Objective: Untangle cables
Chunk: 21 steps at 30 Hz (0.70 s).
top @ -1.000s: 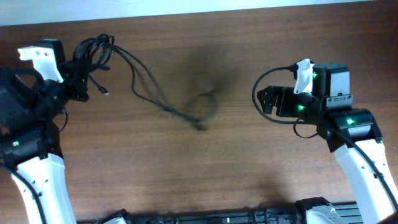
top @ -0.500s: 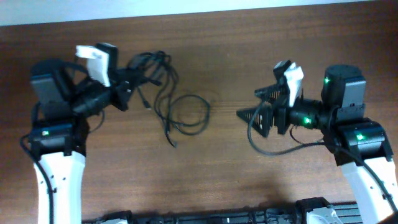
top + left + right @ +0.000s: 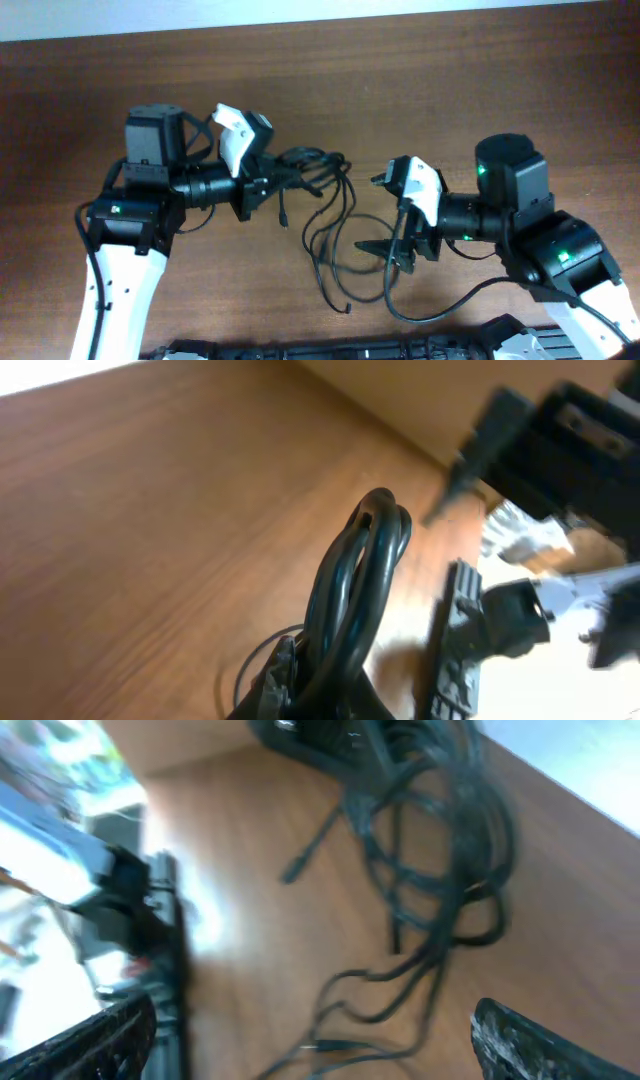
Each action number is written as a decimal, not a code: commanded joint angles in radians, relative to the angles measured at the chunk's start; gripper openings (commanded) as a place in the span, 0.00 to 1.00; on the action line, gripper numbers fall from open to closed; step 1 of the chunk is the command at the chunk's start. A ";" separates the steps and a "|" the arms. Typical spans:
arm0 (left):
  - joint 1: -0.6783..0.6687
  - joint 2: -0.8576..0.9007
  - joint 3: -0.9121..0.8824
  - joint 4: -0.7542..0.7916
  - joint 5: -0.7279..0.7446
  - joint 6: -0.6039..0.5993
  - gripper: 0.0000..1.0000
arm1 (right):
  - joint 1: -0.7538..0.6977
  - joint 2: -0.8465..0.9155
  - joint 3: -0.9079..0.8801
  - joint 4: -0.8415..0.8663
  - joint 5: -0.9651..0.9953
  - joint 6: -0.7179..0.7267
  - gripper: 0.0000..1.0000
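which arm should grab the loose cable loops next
Probably right: the right gripper has its jaws open, facing the loose loops of the cables, while the left gripper has its jaws shut on the bundle.

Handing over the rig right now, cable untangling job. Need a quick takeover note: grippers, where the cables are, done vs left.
Left gripper: shut on the cables, gripping the bunched end.
Right gripper: open, empty, facing the loose loops.
Cables: the bundle is at the left gripper. Loops and a loose end trail between the arms toward the front of the table.
Done: bundle gripped at one end.
Left: cords are not yet separated. The right gripper probably needs to take a loose strand and draw it out.
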 commanded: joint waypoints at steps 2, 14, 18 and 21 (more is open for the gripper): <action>-0.030 -0.013 0.008 -0.101 0.056 0.237 0.00 | 0.043 -0.005 0.008 0.032 0.180 -0.219 0.96; -0.100 -0.013 0.008 -0.103 0.056 0.385 0.00 | 0.049 -0.005 0.008 0.060 0.152 -0.438 0.44; -0.100 -0.013 0.008 -0.102 0.086 0.385 0.00 | 0.049 -0.005 0.007 0.060 0.073 -0.438 0.43; -0.100 -0.013 0.008 -0.098 0.090 0.385 0.00 | 0.049 -0.005 0.007 0.060 0.047 -0.438 0.43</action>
